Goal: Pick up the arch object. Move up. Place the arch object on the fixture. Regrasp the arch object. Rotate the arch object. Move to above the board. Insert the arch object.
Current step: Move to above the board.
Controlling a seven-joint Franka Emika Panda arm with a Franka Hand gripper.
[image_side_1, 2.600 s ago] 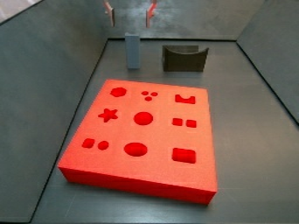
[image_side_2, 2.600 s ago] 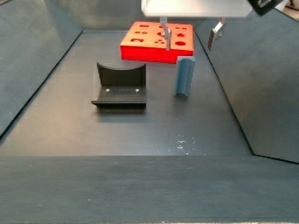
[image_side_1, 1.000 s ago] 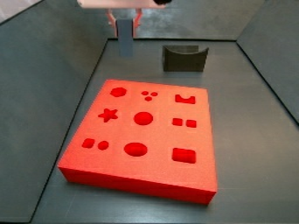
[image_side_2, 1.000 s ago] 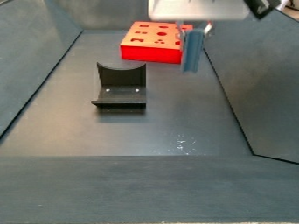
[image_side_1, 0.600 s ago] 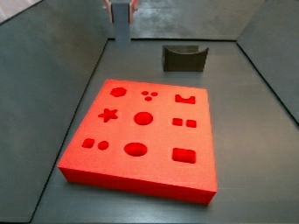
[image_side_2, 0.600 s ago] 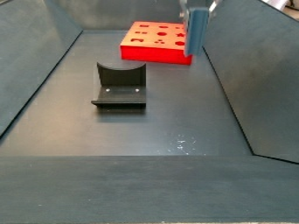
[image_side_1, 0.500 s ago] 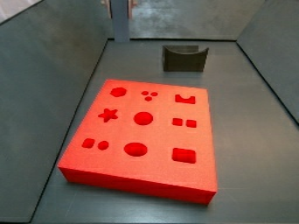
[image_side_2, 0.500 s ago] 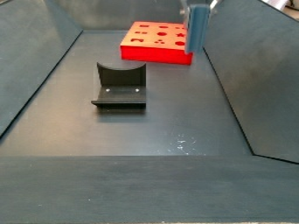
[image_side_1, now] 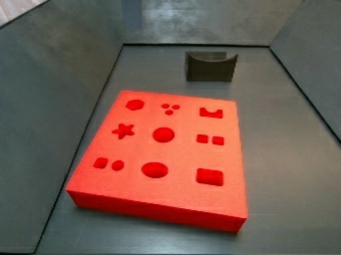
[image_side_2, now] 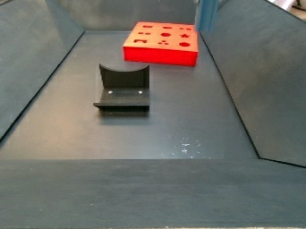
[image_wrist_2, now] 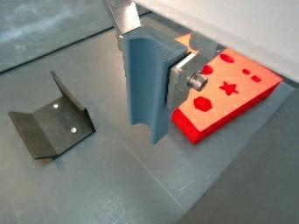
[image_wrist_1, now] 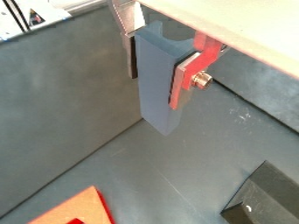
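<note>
Gripper pointed down, well above floor, fingers clamped on upright arch object; fixture and board lay below, either side.

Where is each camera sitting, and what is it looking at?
Wrist view: rides on the arm, looking down past the gripper shut on the arch object.
Wrist view: same ride, showing the gripper, the fixture and the board.
Side view: beside the board, facing the fixture; no arm.
Side view: behind the fixture, facing the board.
Both side views share board and fixture.
</note>
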